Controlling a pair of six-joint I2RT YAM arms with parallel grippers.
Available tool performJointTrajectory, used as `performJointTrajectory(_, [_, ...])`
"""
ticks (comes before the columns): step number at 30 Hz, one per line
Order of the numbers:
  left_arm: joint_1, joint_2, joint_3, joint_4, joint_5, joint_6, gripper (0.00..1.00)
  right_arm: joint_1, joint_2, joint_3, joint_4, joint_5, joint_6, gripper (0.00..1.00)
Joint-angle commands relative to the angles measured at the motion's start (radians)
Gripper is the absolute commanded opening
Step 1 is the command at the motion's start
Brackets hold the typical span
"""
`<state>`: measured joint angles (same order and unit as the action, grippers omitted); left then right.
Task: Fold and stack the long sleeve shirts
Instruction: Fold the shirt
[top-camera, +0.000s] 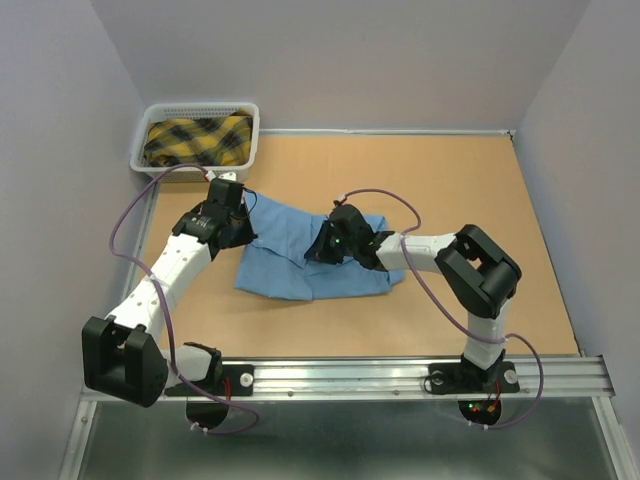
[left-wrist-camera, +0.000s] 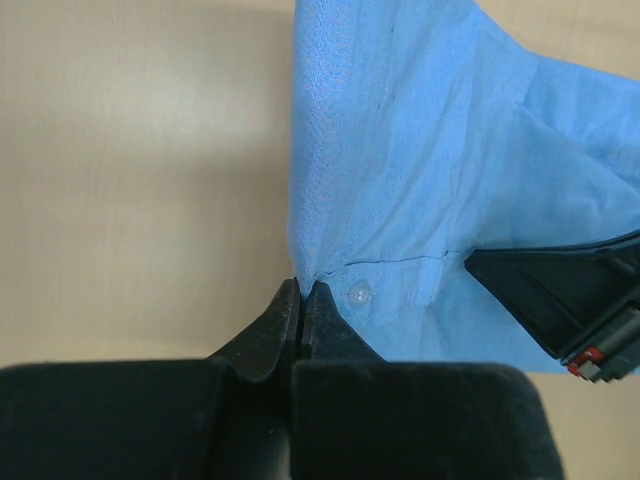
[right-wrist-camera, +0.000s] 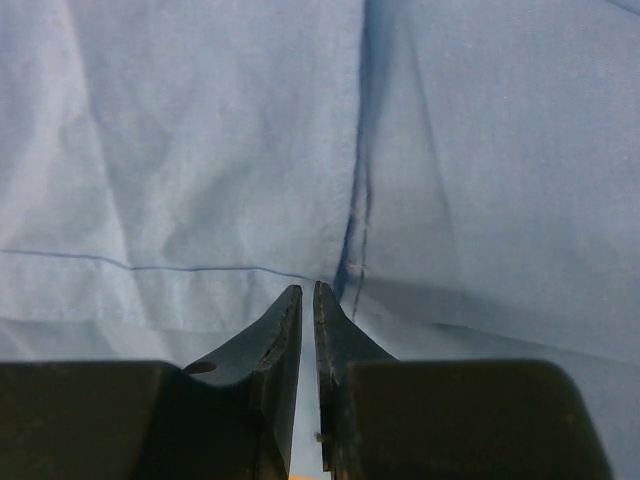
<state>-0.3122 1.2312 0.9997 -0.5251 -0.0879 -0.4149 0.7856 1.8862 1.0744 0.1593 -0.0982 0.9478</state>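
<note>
Light blue shirt (top-camera: 290, 265) lies rumpled, partly folded, mid-table (top-camera: 480, 200). Top view: my left pincer (top-camera: 248, 232) at its left edge, my right pincer (top-camera: 314, 254) down on its middle. White basket (top-camera: 200, 108) in far left corner holds yellow plaid cloth (top-camera: 195, 140).

Left wrist view: my fingers pressed together on shirt edge just beside button (left-wrist-camera: 358, 293), cloth puckered at the tips.

Right wrist view: shirt fills the view. My fingers almost together, thin slit between, tips against a crease. Cannot tell whether cloth is pinched.
</note>
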Motion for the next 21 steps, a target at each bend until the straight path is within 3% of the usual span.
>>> performJointTrajectory(1, [0.001, -0.003, 0.073, -0.010, -0.021, 0.027, 0.00, -0.008, 0.036, 0.009, 0.126, 0.012, 0.039, 0.15])
performJointTrajectory(9, [0.001, 0.011, 0.140, -0.035, 0.002, 0.031, 0.00, -0.009, 0.119, 0.019, 0.259, -0.077, 0.069, 0.12])
performJointTrajectory(21, [-0.080, 0.105, 0.289, 0.019, 0.218, -0.045, 0.00, 0.012, 0.248, 0.104, 0.353, -0.146, 0.166, 0.11])
